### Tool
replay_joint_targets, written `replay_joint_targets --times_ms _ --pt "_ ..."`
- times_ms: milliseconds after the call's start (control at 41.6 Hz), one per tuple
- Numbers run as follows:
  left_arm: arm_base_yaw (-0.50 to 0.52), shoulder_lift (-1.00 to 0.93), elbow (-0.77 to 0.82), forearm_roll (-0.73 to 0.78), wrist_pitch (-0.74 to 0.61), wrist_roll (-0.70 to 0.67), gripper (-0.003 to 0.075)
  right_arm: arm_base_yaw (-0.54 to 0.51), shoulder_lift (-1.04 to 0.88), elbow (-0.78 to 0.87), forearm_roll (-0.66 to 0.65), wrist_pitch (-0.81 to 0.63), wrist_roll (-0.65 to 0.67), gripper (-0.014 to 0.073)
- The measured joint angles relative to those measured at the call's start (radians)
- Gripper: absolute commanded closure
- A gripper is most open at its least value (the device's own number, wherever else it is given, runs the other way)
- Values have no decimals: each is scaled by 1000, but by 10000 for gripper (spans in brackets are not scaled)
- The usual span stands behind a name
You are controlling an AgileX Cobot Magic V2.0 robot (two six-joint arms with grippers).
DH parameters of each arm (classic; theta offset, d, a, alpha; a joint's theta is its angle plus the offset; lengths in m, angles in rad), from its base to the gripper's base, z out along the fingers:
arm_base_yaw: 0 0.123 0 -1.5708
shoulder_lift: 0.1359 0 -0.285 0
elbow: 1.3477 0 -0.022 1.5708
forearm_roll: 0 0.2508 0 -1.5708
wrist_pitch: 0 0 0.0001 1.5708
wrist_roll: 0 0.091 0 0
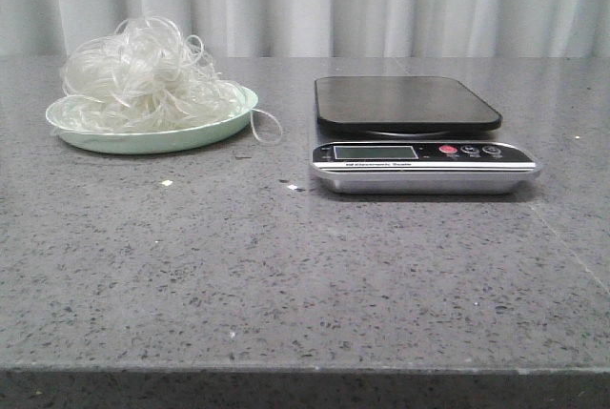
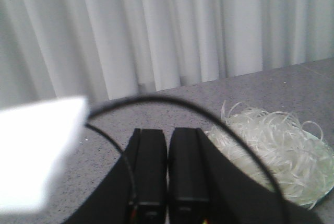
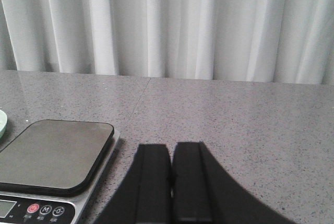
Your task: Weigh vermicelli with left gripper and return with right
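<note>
my left gripper (image 2: 168,203) has its jaws pressed together with nothing between them, and my right gripper (image 3: 171,203) is the same, closed and empty. a black cable (image 2: 172,100) loops just over my left fingers; i judge it could catch stray strands when i go down.

the vermicelli (image 1: 143,77) lies heaped on the pale green plate (image 1: 205,134), near the far left corner of the tabletop (image 1: 286,276). the kitchen scale (image 1: 419,142) stands apart from it, more to the right, its black platform (image 1: 405,104) bare.

what may go wrong: the heap is loose and springy, so a pinch may take only a few strands and the others fall on the way. one loop (image 1: 267,126) already hangs over the plate rim toward the scale. small crumbs (image 1: 167,183) lie on the tabletop in front.

the noodles are thin, translucent and whitish, a fluffy tangle about as wide as the plate.
</note>
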Motion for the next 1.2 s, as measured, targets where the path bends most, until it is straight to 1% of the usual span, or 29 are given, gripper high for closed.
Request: replay_joint_targets --times_ms 144,240,697,817,937,1201 --pt "44 -59 8 13 64 0 583 0 0 0 0 0 0 442" --pt "67 -109 50 13 77 0 583 0 0 0 0 0 0 442" --pt "79 -468 365 11 84 -6 583 0 0 0 2 0 0 442" --pt "79 -484 443 -45 58 -8 583 0 0 0 2 0 0 442" --pt "79 -484 444 -84 50 -8 583 0 0 2 2 0 0 442" --pt "79 -484 444 -77 42 -18 583 0 0 2 2 0 0 442"
